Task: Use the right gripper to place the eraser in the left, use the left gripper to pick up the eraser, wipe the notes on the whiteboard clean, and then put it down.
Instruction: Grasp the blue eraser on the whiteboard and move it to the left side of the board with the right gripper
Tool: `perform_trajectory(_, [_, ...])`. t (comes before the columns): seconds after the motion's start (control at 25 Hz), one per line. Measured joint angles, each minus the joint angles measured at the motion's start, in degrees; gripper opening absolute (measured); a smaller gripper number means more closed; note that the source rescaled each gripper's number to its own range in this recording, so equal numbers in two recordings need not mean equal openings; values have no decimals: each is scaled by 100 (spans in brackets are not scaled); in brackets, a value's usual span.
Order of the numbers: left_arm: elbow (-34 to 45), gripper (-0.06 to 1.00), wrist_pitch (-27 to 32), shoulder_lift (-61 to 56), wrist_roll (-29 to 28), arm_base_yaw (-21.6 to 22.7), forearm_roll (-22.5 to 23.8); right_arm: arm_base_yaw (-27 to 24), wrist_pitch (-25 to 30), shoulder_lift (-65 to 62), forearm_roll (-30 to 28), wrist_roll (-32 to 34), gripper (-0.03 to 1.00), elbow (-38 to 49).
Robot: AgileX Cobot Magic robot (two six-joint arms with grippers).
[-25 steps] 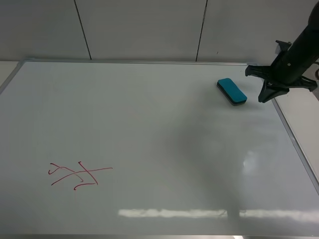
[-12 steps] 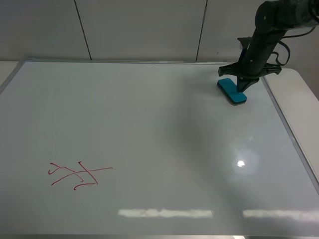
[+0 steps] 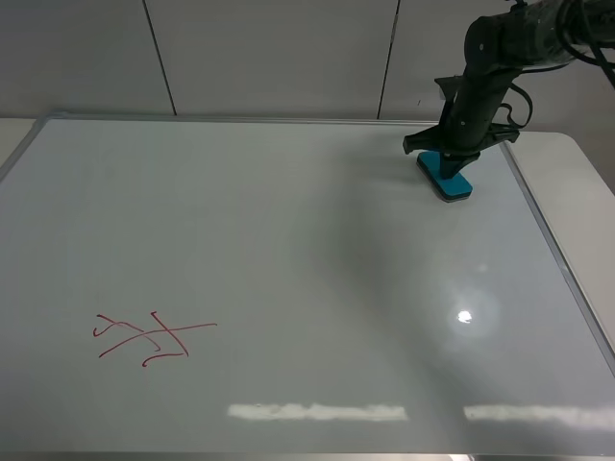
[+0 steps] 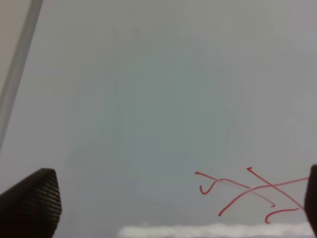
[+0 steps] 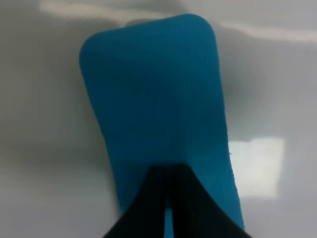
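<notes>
The teal-blue eraser [image 3: 452, 182] lies flat near the far right corner of the whiteboard [image 3: 288, 240]. My right gripper [image 3: 451, 161] hangs directly over it, its fingers pressed together and shut, holding nothing. In the right wrist view the closed fingertips [image 5: 168, 173] point down at the eraser [image 5: 158, 99]; contact with it is not clear. The red notes [image 3: 154, 338] sit at the near left of the board. My left gripper [image 4: 171, 208] is open above the board close to the notes [image 4: 252, 191], two fingers [image 4: 29, 203] showing low in that view. It does not show in the exterior high view.
The board's silver frame [image 3: 538, 230] runs just right of the eraser, with pale tabletop [image 3: 581, 192] beyond it. A grey panelled wall [image 3: 269, 58] stands behind the board. In the left wrist view the frame [image 4: 20, 64] passes along one side.
My right arm has swung left from beyond the board's right edge to directly over the eraser. The eraser has slid slightly left; the notes have not moved.
</notes>
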Motion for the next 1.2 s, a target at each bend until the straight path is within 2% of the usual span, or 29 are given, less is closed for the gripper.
perform_trajectory(0.12, [0,100,0,0,0,0,0,265,-96,24,503,0,0,-19])
perform_trajectory(0.28, [0,100,0,0,0,0,0,834,-245,112,1711,-228,0,-44])
perform_trajectory(0.48, [0,100,0,0,0,0,0,1557,-705,341,3451,-896,0,-54])
perform_trajectory(0.6, [0,100,0,0,0,0,0,1978,-1069,537,4134,-1210,0,-67])
perform_trajectory(0.76, [0,100,0,0,0,0,0,2510,-1491,746,4534,-1364,0,-173])
perform_trajectory(0.92, [0,100,0,0,0,0,0,2904,-1557,1025,4624,-1405,0,-614])
perform_trajectory(1.2, [0,100,0,0,0,0,0,3434,-1520,1749,4621,-1405,0,-1938])
